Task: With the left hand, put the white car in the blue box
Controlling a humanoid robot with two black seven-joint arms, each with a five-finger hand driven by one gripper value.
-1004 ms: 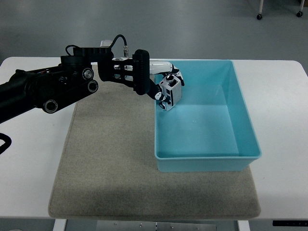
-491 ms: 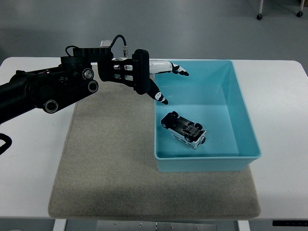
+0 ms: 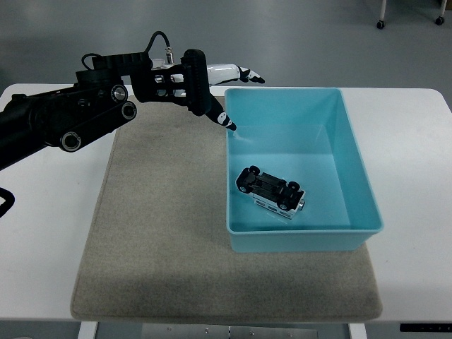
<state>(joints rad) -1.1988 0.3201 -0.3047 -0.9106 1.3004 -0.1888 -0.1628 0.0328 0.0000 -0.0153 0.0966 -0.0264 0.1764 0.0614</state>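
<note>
The white car (image 3: 272, 192) lies upside down inside the blue box (image 3: 357, 162), its black underside and wheels facing up, near the box's front left. My left hand (image 3: 239, 95) hovers over the box's back left corner, fingers spread and holding nothing. Its thumb (image 3: 227, 123) points down toward the box's left rim. The black left arm (image 3: 70, 120) reaches in from the left edge. The right arm does not show.
A grey mat (image 3: 155, 233) covers the middle of the white table (image 3: 42, 233), and the box stands on its right part. Chair castors (image 3: 380, 24) show on the floor at the top right.
The hand let go of the car, which dropped into the box and settled upside down. The hand then opened and drew back up and to the left, off the box.
</note>
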